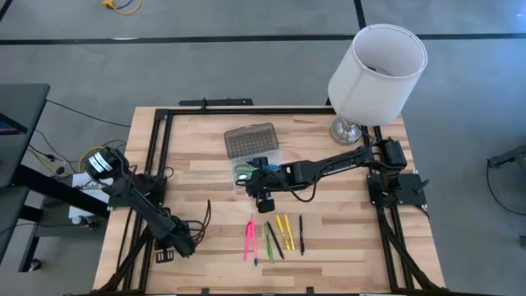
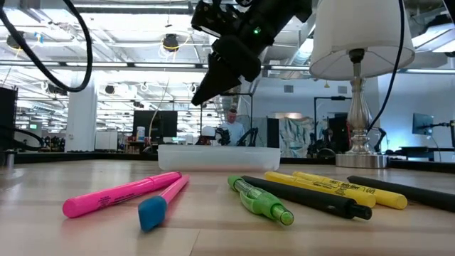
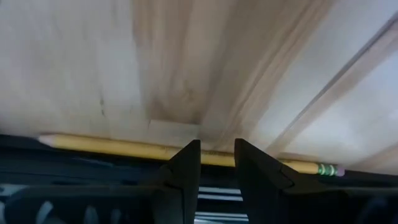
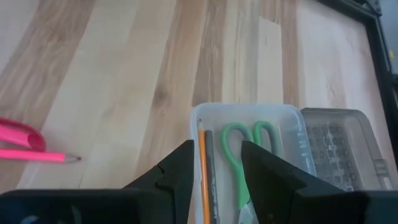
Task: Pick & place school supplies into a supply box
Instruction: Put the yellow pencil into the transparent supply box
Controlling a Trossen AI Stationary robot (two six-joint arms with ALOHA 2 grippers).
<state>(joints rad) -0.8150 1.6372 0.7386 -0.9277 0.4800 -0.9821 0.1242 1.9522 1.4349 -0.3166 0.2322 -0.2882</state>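
The clear supply box (image 1: 249,171) lies mid-table with its ribbed grey lid (image 1: 251,141) folded open toward the far edge. Green-handled scissors (image 4: 241,152), an orange pencil (image 4: 202,168) and a grey pencil lie inside it. My right gripper (image 1: 264,197) hovers open over the box's near end, fingers (image 2: 205,91) slanting down and clear of it. Pink (image 1: 249,240), green (image 1: 268,242), yellow (image 1: 284,231) and black (image 1: 301,234) pens and pencils lie on the table nearer the front edge. My left gripper (image 1: 185,246) waits near the front left, slightly open, above a yellow pencil (image 3: 124,148).
A white-shaded lamp (image 1: 375,72) stands on the table's far right corner, beside the right arm's base. A black frame rail (image 1: 156,156) runs along the table's edges. A dark cable (image 1: 205,218) curls near the left arm. Bare wood lies left of the box.
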